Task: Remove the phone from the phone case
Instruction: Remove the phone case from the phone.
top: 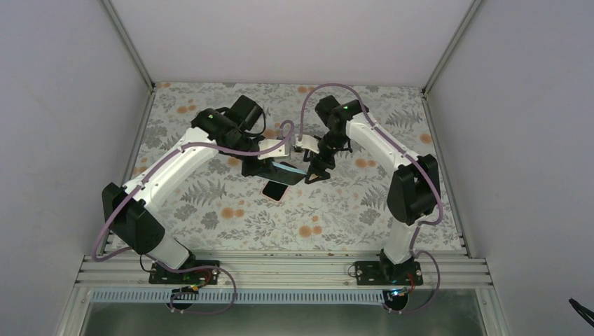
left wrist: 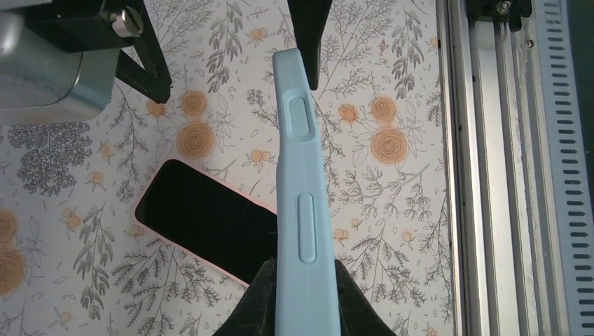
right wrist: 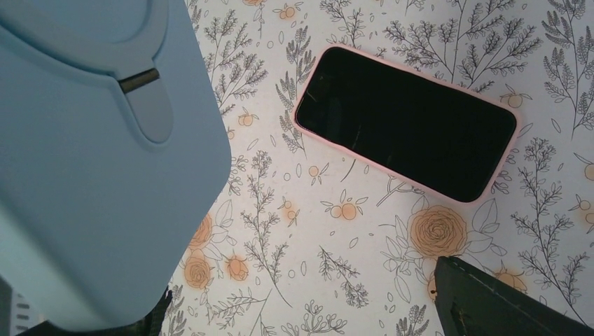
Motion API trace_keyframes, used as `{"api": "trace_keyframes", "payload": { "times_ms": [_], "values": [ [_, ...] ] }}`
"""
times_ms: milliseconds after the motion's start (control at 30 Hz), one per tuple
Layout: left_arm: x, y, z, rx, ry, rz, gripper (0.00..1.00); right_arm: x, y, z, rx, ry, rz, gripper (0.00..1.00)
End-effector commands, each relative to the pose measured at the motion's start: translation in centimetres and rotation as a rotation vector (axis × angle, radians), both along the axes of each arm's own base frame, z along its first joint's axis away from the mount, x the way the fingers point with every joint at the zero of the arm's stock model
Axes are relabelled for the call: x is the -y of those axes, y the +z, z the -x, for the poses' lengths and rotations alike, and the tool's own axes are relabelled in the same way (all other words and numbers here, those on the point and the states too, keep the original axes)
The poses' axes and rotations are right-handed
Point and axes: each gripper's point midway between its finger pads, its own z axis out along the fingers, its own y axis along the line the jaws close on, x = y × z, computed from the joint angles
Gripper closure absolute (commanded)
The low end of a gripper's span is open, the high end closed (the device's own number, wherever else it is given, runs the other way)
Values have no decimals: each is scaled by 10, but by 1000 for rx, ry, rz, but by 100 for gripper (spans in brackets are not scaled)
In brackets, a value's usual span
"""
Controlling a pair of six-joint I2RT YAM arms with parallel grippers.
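Note:
The light blue phone case (left wrist: 300, 189) is held edge-on above the table, clamped at its lower end in my left gripper (left wrist: 302, 294). In the top view the case (top: 288, 170) juts from the left gripper (top: 270, 166) toward the right one. The phone (top: 276, 190), black screen up with a pink rim, lies flat on the table below, apart from the case; it also shows in the left wrist view (left wrist: 206, 218) and the right wrist view (right wrist: 406, 122). My right gripper (right wrist: 308, 308) is open, jaws wide, with the case's back (right wrist: 91, 175) close beside its left finger.
The floral tablecloth (top: 350, 210) covers the table. Grey walls stand on the left, back and right. The aluminium rail (top: 280, 269) with both arm bases runs along the near edge and shows in the left wrist view (left wrist: 483, 175).

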Motion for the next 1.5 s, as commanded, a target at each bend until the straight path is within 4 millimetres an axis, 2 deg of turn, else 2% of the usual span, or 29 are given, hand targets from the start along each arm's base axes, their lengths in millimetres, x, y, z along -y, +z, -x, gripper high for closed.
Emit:
{"api": "trace_keyframes", "payload": {
  "times_ms": [0, 267, 433, 533, 567, 767, 900, 933, 967, 1100, 1233, 1333, 1400, 1467],
  "values": [
    [26, 38, 98, -248, -292, 222, 98, -14, 30, -75, 296, -95, -137, 8],
    [25, 38, 99, -240, -286, 216, 98, -8, 36, -91, 353, -146, -129, 8],
    [27, 41, 97, -238, -289, 226, 98, -10, 41, -89, 346, -147, -151, 8],
    [28, 39, 93, -229, -288, 215, 98, -15, 46, -77, 303, -116, -191, 7],
    [29, 36, 89, -223, -277, 202, 98, -18, 50, -67, 278, -96, -207, 7],
    [41, 38, 54, -127, -183, 208, 98, -48, 78, -28, 280, -33, -318, 8],
    [53, 61, 27, -45, -131, 252, 98, -67, 96, -18, 280, -28, -405, 8],
    [55, 67, 19, -21, -113, 265, 98, -68, 110, -12, 291, -20, -449, 8],
    [57, 72, 12, 2, -96, 279, 98, -71, 115, -9, 290, -13, -469, 8],
    [59, 97, -17, 88, -27, 348, 98, -82, 125, 3, 256, 18, -539, 8],
    [57, 124, -51, 190, 53, 424, 98, -89, 148, 24, 172, 86, -663, 7],
    [52, 148, -70, 235, 100, 491, 98, -94, 164, 39, 92, 141, -729, 8],
    [50, 160, -80, 269, 123, 522, 98, -98, 171, 52, 37, 187, -755, 8],
    [46, 174, -94, 306, 158, 556, 98, -108, 168, 62, -22, 241, -753, 8]
  ]
}}
